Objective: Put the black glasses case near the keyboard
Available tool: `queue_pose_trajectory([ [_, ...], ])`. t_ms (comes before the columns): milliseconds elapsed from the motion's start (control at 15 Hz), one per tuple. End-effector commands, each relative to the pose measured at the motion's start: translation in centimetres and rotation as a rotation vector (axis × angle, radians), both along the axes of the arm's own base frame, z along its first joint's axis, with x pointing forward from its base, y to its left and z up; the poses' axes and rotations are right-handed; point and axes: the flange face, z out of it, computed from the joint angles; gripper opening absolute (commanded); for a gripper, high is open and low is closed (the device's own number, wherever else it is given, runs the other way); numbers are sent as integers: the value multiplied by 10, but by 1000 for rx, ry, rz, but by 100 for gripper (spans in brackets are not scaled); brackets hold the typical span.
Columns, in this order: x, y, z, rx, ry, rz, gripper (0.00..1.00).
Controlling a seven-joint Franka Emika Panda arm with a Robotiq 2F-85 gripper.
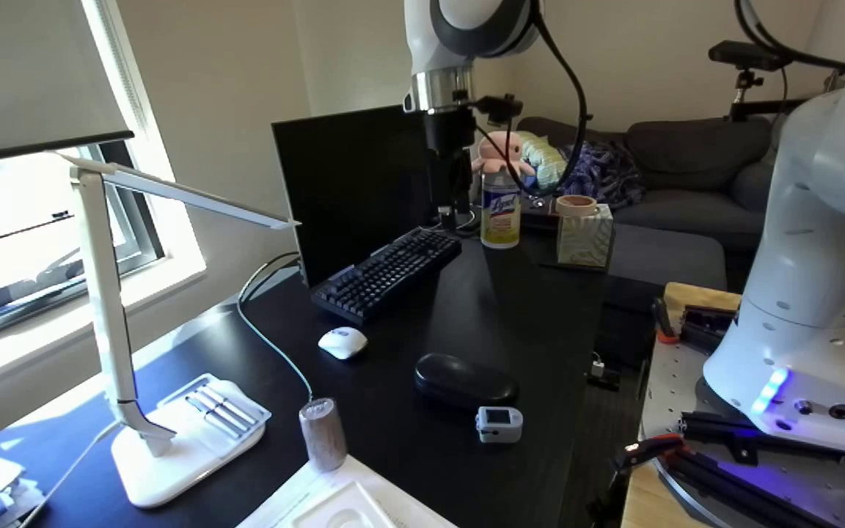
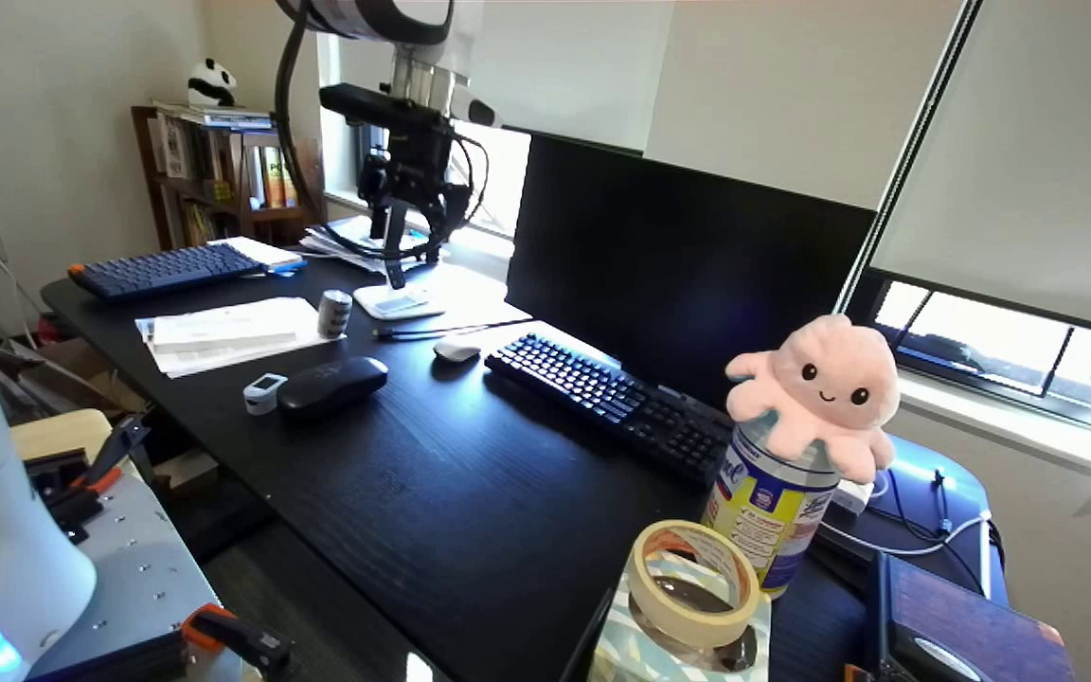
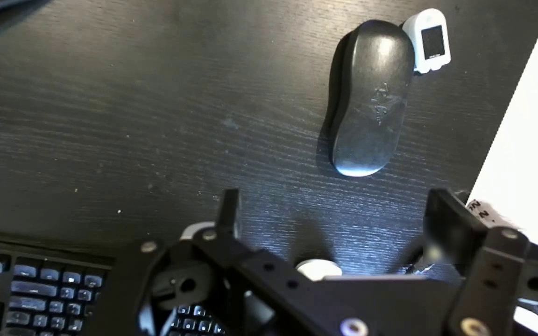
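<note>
My wide-spread gripper [image 3: 336,217] partly hides the black keyboard [image 3: 45,291]; embossing on the glasses case [image 3: 374,95] is visible to me; the canister [image 1: 501,216] reads "Lysol".

In an exterior view, the white mouse [image 1: 342,342] has a monitor [image 1: 355,187] at twelve o'clock, a pulse oximeter [image 1: 499,428] at four and a desk lamp's base [image 1: 184,456] at eight. A pink octopus plush [image 2: 820,390] tops a Lysol canister [image 2: 765,530].
</note>
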Motion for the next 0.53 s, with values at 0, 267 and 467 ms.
queue_pose_trajectory([
  [0,-2,22,-36,-7,5,-70,100],
  [267,-1,41,-79,-32,25,-145,100],
  [467,7,54,-122,-17,85,-179,100],
])
